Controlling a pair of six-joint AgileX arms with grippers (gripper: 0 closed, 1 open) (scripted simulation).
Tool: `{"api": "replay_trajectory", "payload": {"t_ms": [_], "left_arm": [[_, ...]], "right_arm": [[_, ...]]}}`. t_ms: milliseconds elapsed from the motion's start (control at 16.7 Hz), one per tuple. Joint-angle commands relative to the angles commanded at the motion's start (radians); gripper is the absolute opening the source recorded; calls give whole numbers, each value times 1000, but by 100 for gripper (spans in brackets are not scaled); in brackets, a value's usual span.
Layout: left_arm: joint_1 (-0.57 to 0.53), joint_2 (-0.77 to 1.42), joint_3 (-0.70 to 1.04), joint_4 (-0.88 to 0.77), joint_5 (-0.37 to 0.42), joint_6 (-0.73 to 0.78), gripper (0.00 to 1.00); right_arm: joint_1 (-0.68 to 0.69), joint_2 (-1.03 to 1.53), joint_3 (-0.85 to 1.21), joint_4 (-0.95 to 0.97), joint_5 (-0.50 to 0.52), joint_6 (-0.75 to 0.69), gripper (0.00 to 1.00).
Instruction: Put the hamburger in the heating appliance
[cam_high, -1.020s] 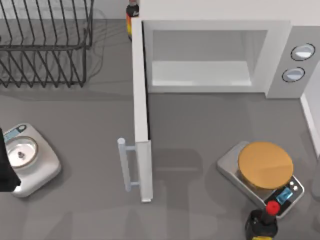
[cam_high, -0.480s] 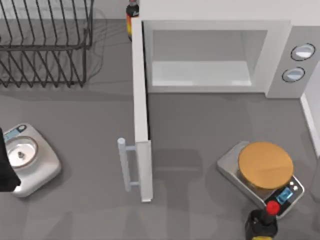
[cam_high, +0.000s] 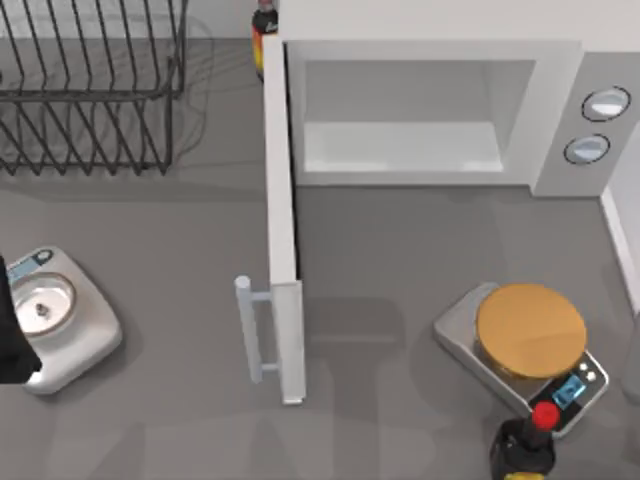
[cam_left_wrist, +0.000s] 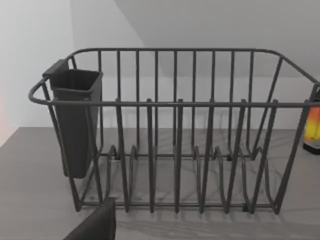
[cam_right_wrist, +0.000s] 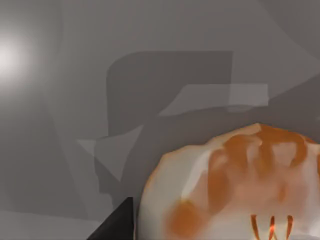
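Top view — grey table (cam_high: 400, 250), open white microwave (cam_high: 440, 110), wire rack (cam_high: 90, 90).

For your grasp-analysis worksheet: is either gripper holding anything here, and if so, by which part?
The right gripper appears to be holding the hamburger. The right wrist view has the hamburger very close, with a finger at its edge. The left arm sits at the table's left edge by the dish rack.

I see the microwave (cam_high: 440, 110) at the back of the grey tabletop (cam_high: 400, 250), its door (cam_high: 283, 230) swung wide open toward the front and its white cavity bare. Left of the microwave stands a wire dish rack (cam_high: 90, 85). In front of the microwave, to its right side, a silver scale (cam_high: 460, 330) carries a flat orange disc (cam_high: 530, 330), with a red-capped bottle (cam_high: 525, 450) just in front. Far left of the door sits another scale (cam_high: 60, 320).
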Motion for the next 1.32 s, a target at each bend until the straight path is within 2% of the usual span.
{"api": "replay_trajectory", "payload": {"t_ms": [180, 240, 480, 900, 1320], "left_arm": [[0, 0, 0, 0, 0, 0, 100], [0, 0, 0, 0, 0, 0, 100], [0, 0, 0, 0, 0, 0, 100], [0, 0, 0, 0, 0, 0, 100], [0, 0, 0, 0, 0, 0, 100]], "right_arm": [[0, 0, 0, 0, 0, 0, 0], [0, -69, 50, -108, -6, 19, 0], [-1, -94, 103, -182, -6, 14, 0], [-4, -219, 308, -530, -6, 9, 0], [-3, -240, 339, -571, -6, 14, 0]]}}
